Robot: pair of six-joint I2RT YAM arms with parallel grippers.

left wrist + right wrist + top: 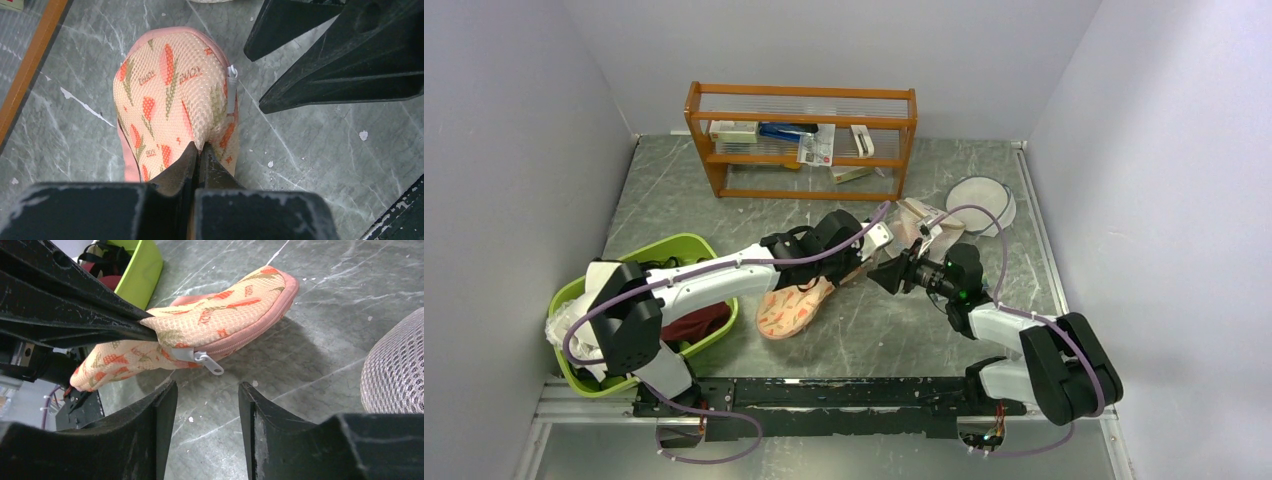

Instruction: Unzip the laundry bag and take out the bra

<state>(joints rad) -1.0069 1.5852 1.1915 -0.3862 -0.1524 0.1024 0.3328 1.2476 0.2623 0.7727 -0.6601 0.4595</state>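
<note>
The laundry bag (165, 90), peach-pink mesh with orange-red flowers, is lifted at its middle, with both lobes hanging above the table. My left gripper (200, 146) is shut on a fold of its fabric. Its white zip pull (210, 362) hangs from the pink edge, closed as far as I can see. My right gripper (207, 387) is open with nothing between its fingers, just below and short of that pull. In the left wrist view, the right gripper (256, 80) points at the zip side. The bra is hidden.
A green basket (709, 250) with dark red and white cloth stands at the left. An orange wooden shelf (804, 95) stands at the back. A white mesh dome (981, 203) lies right of the grippers, close to my right wrist (395, 365).
</note>
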